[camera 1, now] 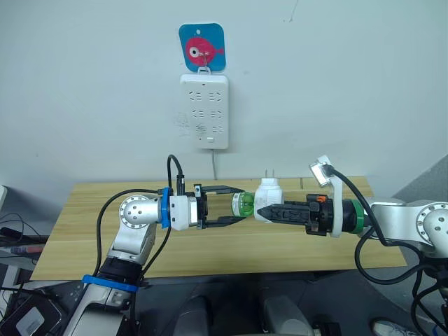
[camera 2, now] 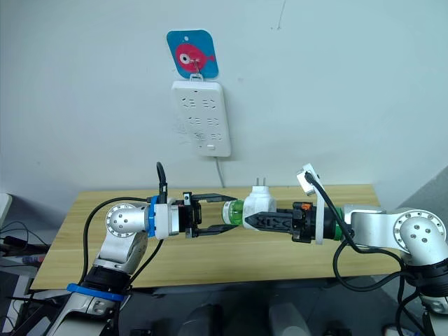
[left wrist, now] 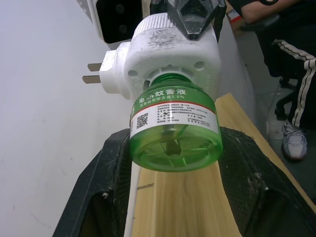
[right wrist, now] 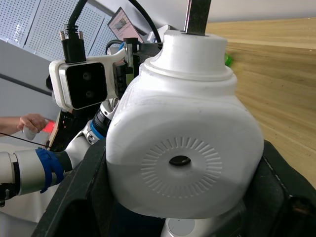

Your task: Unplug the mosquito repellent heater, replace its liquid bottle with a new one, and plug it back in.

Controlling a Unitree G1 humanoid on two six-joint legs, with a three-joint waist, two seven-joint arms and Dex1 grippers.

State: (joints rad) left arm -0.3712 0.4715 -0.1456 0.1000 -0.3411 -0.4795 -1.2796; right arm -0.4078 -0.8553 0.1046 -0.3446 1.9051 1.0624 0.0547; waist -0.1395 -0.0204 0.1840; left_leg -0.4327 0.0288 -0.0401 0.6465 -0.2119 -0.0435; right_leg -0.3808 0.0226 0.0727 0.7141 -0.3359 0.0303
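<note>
The white mosquito repellent heater (camera 1: 268, 194) hangs above the wooden table (camera 1: 210, 246), prongs pointing up, with my right gripper (camera 1: 262, 210) shut on its body. In the right wrist view the heater's vent face (right wrist: 180, 160) sits between the two black fingers. A green liquid bottle (camera 1: 244, 204) sticks out of the heater's base toward my left arm; the left wrist view shows the bottle (left wrist: 173, 129) screwed into the heater (left wrist: 170, 47). My left gripper (camera 1: 238, 204) is closing on the bottle, its fingers right at the bottle's sides.
A tall white power strip (camera 1: 204, 112) hangs on the wall under a blue fish hook (camera 1: 201, 47), its cord dropping behind the table. A person's hand (right wrist: 32, 121) and a seated person (left wrist: 284, 44) are off to the sides.
</note>
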